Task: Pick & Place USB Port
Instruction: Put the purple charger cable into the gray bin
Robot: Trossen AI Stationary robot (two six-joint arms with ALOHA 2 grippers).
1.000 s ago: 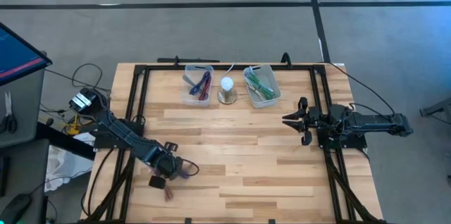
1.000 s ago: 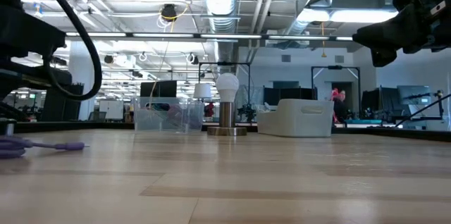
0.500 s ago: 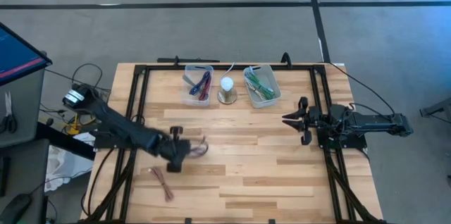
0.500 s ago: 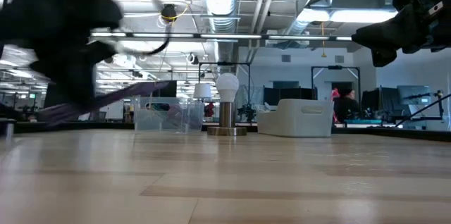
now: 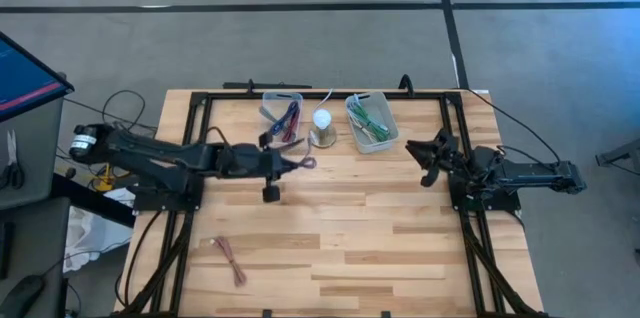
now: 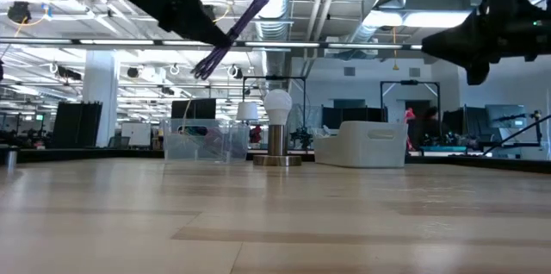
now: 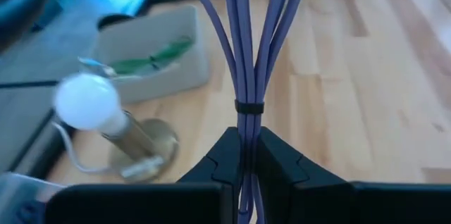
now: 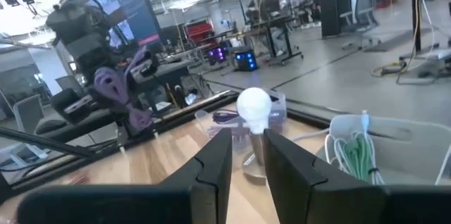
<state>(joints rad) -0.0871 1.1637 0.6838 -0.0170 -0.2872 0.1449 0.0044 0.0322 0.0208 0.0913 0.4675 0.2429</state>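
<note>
**Purple cable bundle held aloft near the lamp**

Pale wooden planks (image 5: pixel 340 228) fill the high view, ringed by a black frame on a grey floor. At the far edge stand two bins with a bulb lamp (image 5: pixel 321 126) between them: the left bin (image 5: pixel 280 120) holds blue and red cables, the right bin (image 5: pixel 371 123) green ones. The left gripper (image 5: pixel 278 166) reaches toward the middle of the table, just short of the lamp, its fingers clamped on a purple cable bundle (image 5: pixel 298 164) whose loop sticks out toward the lamp base. A thin reddish cable (image 5: pixel 230 260) lies alone on the near left part of the planks. The right gripper (image 5: pixel 424 161) hangs at the right side of the table, well apart from the bundle, with its fingers a little apart and nothing between them.

From table height, the bundle (image 6: pixel 225 37) is slanted high above the wood, a sheaf of thin purple strands coming out of the dark left gripper (image 6: pixel 194 24). Behind it stand the lamp (image 6: pixel 276 129) and the bins, with an open office hall beyond.

Through the left wrist camera, the purple strands (image 7: pixel 248 48) run straight out from between the closed dark fingers (image 7: pixel 218 162), cinched by a small dark tie. Past them are the lamp (image 7: pixel 91 108) and the green-cable bin (image 7: pixel 151 58).

Through the right wrist camera, the two fingers (image 8: pixel 215 157) stand parted with a gap between them, framing the lamp (image 8: pixel 254 115); the left arm holds the coiled purple bundle (image 8: pixel 116 86) farther off.
</note>
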